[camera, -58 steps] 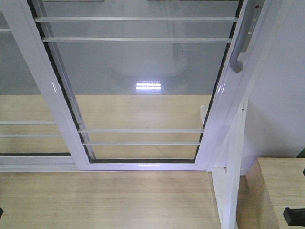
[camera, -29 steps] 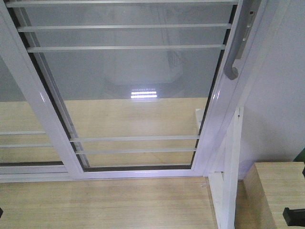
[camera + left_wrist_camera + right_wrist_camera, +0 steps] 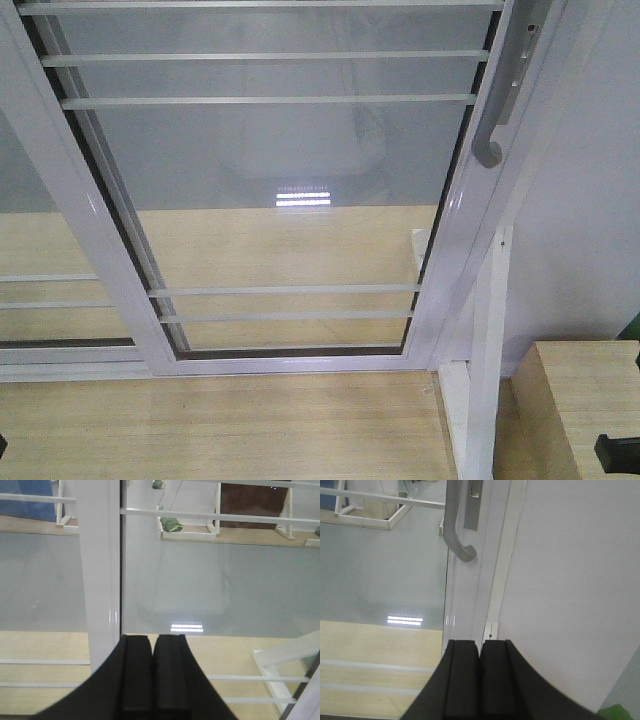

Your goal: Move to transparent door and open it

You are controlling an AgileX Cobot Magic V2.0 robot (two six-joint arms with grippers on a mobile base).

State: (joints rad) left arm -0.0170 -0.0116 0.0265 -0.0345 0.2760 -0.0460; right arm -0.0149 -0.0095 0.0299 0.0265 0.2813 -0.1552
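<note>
The transparent door (image 3: 290, 180) stands right in front of the robot and fills most of the front view. Its clear glass is crossed by thin white horizontal bars in pairs, high and low, and its bottom rail meets the pale wooden floor (image 3: 220, 420). The long curved grey handle (image 3: 497, 105) runs down the right-hand stile, which sits close against the white frame next to the plain white wall (image 3: 590, 200). To the left, a second white-framed glass panel (image 3: 40, 250) overlaps the door behind its left stile. A bright striped reflection of a lamp (image 3: 302, 197) shows in the glass, just above the far edge of the floor. A slim white post (image 3: 485, 350) rises in the lower right corner, beside the edge of a light wooden box (image 3: 580, 400). From the left wrist, the left tool (image 3: 152, 642) points at the glass. Its two black fingers are pressed flat together with nothing between them, and they sit just right of a broad white upright (image 3: 102, 570) of the frame. From the right wrist, the right tool (image 3: 480, 645) is likewise closed tight and empty. It is aimed at the door's edge where the stile meets the wall. The hooked lower end of the handle (image 3: 455, 530) hangs above it and a little to its left, clear of the fingers.
</note>
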